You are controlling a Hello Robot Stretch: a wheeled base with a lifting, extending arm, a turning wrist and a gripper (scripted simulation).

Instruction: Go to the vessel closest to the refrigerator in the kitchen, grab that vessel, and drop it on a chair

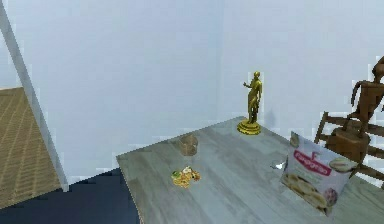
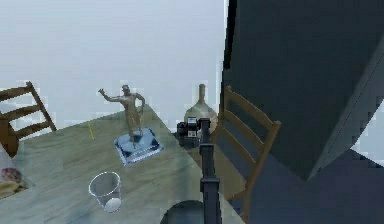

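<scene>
Grey counter, vase past its right edge, over chair, behind hand, grip state cannot tell; misjudged reach could tip vase off chair.

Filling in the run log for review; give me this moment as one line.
place: wooden table | claw: near tan vase, load cannot tell | nearby: wooden chair, glass cup

No legible text, nos. or signs. Bag on table, forward view's right: red label w/ print, too small to read. Flat blue slab, arm side view: cover marks unreadable.
</scene>
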